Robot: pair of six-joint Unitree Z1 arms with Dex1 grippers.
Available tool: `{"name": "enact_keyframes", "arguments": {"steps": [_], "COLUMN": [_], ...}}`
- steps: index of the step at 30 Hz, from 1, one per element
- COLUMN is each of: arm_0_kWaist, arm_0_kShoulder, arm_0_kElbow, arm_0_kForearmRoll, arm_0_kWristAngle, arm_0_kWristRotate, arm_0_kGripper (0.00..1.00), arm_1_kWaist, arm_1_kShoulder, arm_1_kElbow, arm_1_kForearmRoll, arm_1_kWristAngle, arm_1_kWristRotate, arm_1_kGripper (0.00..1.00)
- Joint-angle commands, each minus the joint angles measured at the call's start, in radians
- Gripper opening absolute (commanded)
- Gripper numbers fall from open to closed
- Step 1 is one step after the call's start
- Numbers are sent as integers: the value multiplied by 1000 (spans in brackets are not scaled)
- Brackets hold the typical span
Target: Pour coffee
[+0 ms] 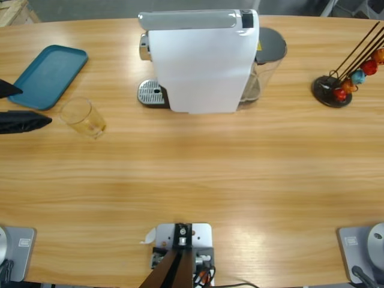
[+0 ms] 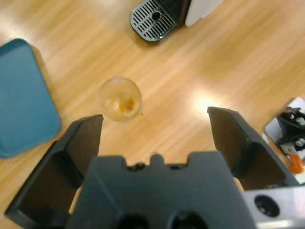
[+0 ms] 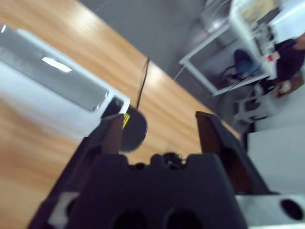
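1. Long pale wooden worktop (image 1: 198, 174) with a lengthwise grain fills the high view; its near half is bare wood.
2. At the left edge of the high view, the left arm's black claw (image 1: 18, 107) reaches in, its two jaws spread wide with nothing between them. In the left wrist view the same claw (image 2: 157, 125) hangs over the wood, spread, with the glass just beyond one jaw tip and apart from it.
3. Just right of that claw stands a small clear drinking glass (image 1: 84, 117), upright on the worktop. The left wrist view, looking down into the glass (image 2: 120, 98), shows only a thin amber-brown smear of coffee (image 2: 126, 103) at its bottom.
4. Farther left and back lies a teal rectangular plastic tray (image 1: 48, 75), flat, near the glass but not touching it.
5. At the far middle stands a white capsule coffee machine (image 1: 201, 60) with a silver perforated drip grate (image 1: 151, 93) at its left foot, well apart from the glass.
6. At the far right sits a black wire capsule rack (image 1: 342, 78) holding round red, orange and blue capsules.
7. The right claw (image 3: 157, 125) does not show in the high view; its wrist view tilts up past the machine's top into the room, jaws spread and holding nothing.
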Motion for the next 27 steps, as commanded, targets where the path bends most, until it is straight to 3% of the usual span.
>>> {"name": "enact_keyframes", "arguments": {"steps": [1,7,11,20,27], "arm_0_kWaist": [-2,1,101,111,122], "arm_0_kShoulder": [-29,-42,-53,-61,84], "arm_0_kElbow": [-38,-45,-22,253,214], "arm_0_kForearmRoll": [113,143,123,-245,-244], "arm_0_kWristAngle": [-88,-105,-128,-126,-38], "arm_0_kWristRotate": [-34,-40,-85,-143,-89], "arm_0_kGripper": [958,954,948,964,959], "arm_1_kWaist": [-87,-102,-102,-102,-186], "arm_1_kShoulder": [-204,-263,-266,-273,-267], "arm_1_kElbow": [305,521,581,652,657], "arm_1_kForearmRoll": [-20,-99,-145,-194,-237], "arm_1_kWristAngle": [325,437,466,474,531], "arm_1_kWristRotate": [76,69,69,63,2], "arm_1_kGripper": [711,736,785,812,812]}}
